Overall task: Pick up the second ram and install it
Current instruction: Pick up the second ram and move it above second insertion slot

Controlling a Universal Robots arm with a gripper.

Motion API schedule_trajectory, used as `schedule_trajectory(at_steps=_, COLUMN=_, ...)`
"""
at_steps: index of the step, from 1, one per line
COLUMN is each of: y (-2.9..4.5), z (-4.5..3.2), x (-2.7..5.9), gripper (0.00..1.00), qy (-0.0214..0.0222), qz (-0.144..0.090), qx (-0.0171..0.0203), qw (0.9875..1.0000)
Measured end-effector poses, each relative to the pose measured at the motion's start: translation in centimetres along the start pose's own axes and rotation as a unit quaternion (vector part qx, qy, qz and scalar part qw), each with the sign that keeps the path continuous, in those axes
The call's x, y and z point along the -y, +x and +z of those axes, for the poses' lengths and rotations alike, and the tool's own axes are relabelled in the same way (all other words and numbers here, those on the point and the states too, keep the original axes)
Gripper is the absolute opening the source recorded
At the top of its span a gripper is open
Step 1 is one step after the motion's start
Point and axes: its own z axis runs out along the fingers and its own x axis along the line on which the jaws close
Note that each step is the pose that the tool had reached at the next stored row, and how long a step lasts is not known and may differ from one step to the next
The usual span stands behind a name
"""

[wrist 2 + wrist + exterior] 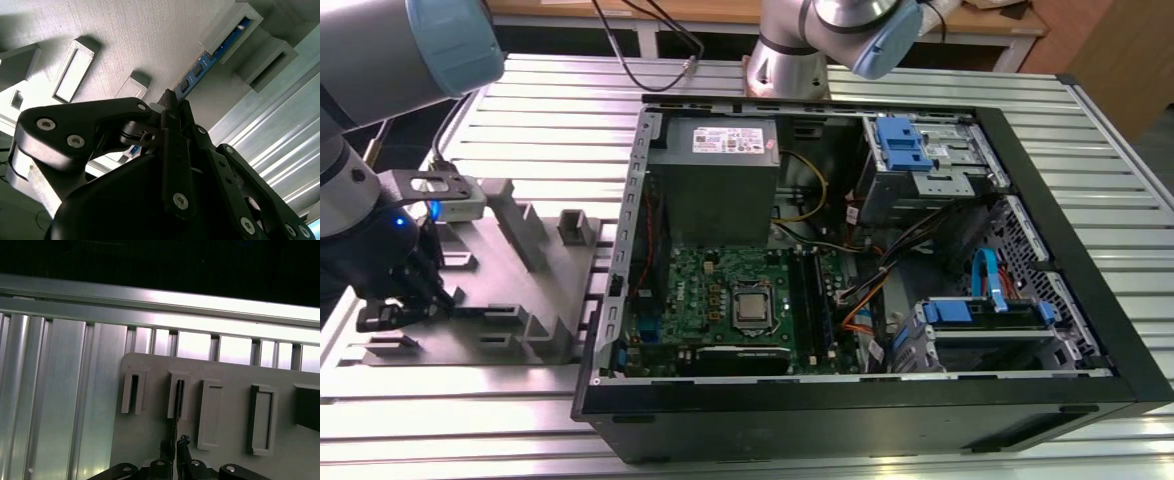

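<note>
**Pincer closed on the memory stick at the fixture plate**

In both wrist views the black two-finger gripper (pixel 172 102) (pixel 174 444) is pinched onto the second ram (pixel 197 70) (pixel 175 427), a thin blue-green board with black chips. The board stands on its long edge, with one finger on each face. Its far end sits in a raised grey slotted holder on the flat grey fixture plate (pixel 150 40) (pixel 145 440).

More grey holders stand in a row just beside that one, on both sides, with bare plate between them. Past the row the plate's edge gives way to the ribbed aluminium table (pixel 60 405), whose own edge lies near, with darkness beyond.

In the exterior view the gripper (pixel 380 318) hangs low over the plate (pixel 520 290) at the exterior view's left. The open black computer case (pixel 854 400) lies on its side just beside the plate, towards the exterior view's right, with its side wall standing between the plate and the green motherboard (pixel 720 300). A white printed label (pixel 734 140) is stuck on the grey metal power supply box (pixel 720 190).
</note>
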Motion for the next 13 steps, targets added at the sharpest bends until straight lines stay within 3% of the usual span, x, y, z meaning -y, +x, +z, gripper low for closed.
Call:
schedule_trajectory(at_steps=9, y=0.01, z=-0.15, x=-0.01, gripper=0.16, qy=-0.0001, qz=0.0, qx=0.0006, qw=1.0)
schedule_trajectory(at_steps=11, y=0.11, z=-0.15, x=-0.01, gripper=0.16, qy=0.0003, qz=0.0, qx=0.0048, qw=1.0)
schedule_trajectory(at_steps=13, y=0.14, z=-0.15, x=-0.02, gripper=0.16, qy=0.0005, qz=0.0, qx=0.0064, qw=1.0)
